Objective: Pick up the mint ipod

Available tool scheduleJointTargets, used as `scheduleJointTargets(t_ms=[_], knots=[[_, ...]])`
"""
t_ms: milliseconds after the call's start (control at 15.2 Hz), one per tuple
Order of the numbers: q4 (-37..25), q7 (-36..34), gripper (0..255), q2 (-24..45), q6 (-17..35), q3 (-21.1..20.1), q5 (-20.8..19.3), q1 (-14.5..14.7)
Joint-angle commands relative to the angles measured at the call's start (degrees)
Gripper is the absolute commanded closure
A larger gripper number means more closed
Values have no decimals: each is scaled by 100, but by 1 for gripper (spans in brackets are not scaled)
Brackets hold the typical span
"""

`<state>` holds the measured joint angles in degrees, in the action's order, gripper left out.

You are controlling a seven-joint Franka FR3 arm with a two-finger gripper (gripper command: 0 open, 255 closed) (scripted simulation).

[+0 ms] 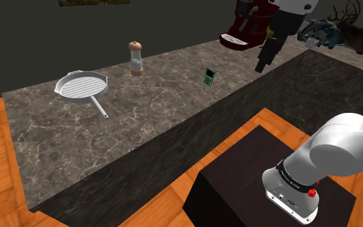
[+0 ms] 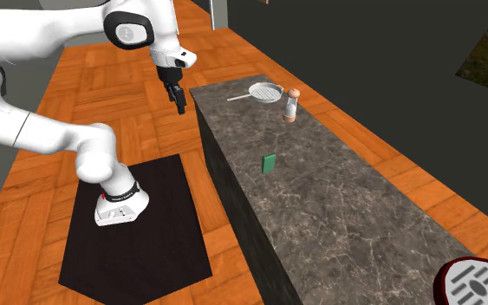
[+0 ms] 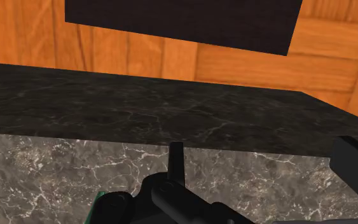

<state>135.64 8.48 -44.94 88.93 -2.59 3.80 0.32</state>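
The mint ipod [image 1: 208,76] is standing on edge out on the marble desk [image 1: 141,129], so I'd guess a sloppy approach just knocks it flat, it's thin and looks tippy. The tool [image 1: 261,66] hangs in the air well apart from it, touching nothing, and I can't tell how far open it is

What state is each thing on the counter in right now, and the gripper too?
green ipod: standing on edge on the counter, not held.
pan: lying right way up, empty.
grinder: upright.
gripper: in the air, apart from the ipod.
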Motion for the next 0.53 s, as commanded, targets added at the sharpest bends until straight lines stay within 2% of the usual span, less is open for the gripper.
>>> scheduleJointTargets(t_ms=[0,462], knots=[[0,0,0,0,0,0,0,0],[-477,-183,0,1523,818,62,-201,-279]])
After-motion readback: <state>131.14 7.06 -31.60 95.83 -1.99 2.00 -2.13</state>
